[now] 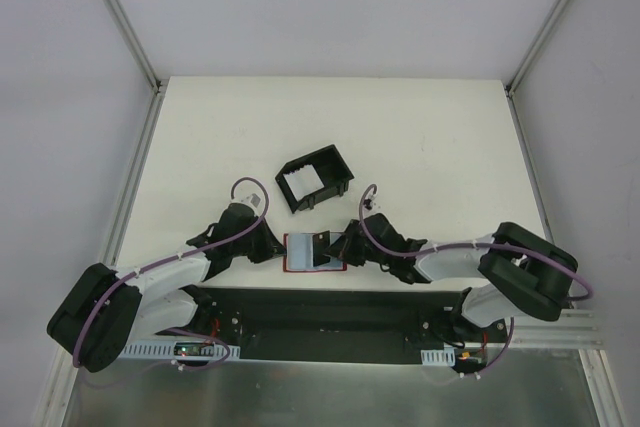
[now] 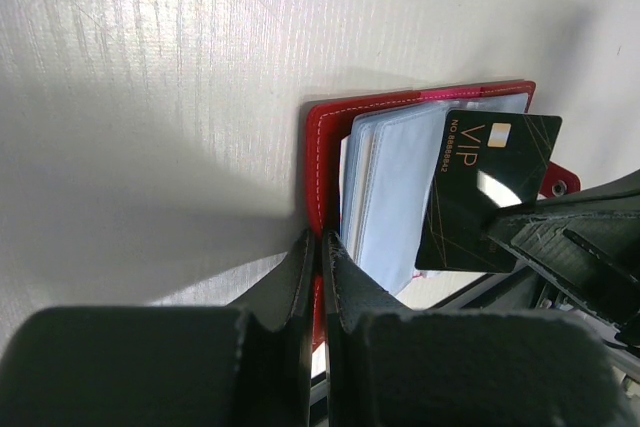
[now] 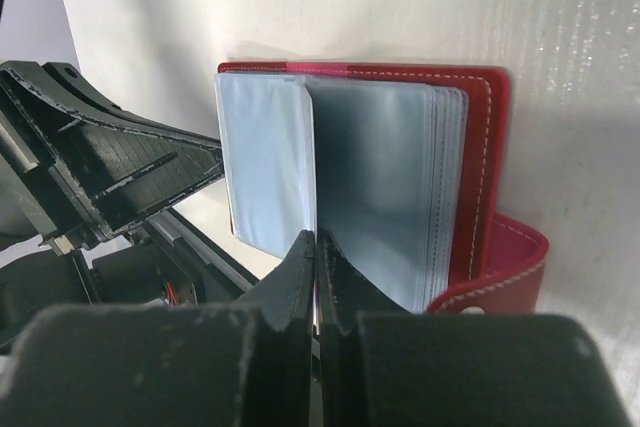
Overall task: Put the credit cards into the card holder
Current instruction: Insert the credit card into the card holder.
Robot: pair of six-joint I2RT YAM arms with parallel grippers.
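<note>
Top external view gives us the white table (image 1: 200,137) first, with a black open-sided box (image 1: 315,178) standing toward its middle. The red wallet (image 1: 305,255) lies nearer the arms, just short of the box and apart from it. It is spread open and flat between the two grippers.

From the wrist views we see a red cover with pale stitching. A stack of pale blue-grey plastic sleeves (image 3: 380,187) is fanned inside it, and a snap tab (image 3: 500,267) sticks out past one edge.

Our left gripper (image 1: 277,249) is clamped on the wallet's red cover edge, with its fingers pressed together over it. Our right gripper (image 1: 343,247) reaches in from the opposite side and is pinched on a card (image 2: 490,187). The card is black with gold "VIP" lettering and thin gold lines. It lies tilted over the sleeves, one corner jutting beyond the cover near the tab. From the right wrist we see it only edge-on.
</note>
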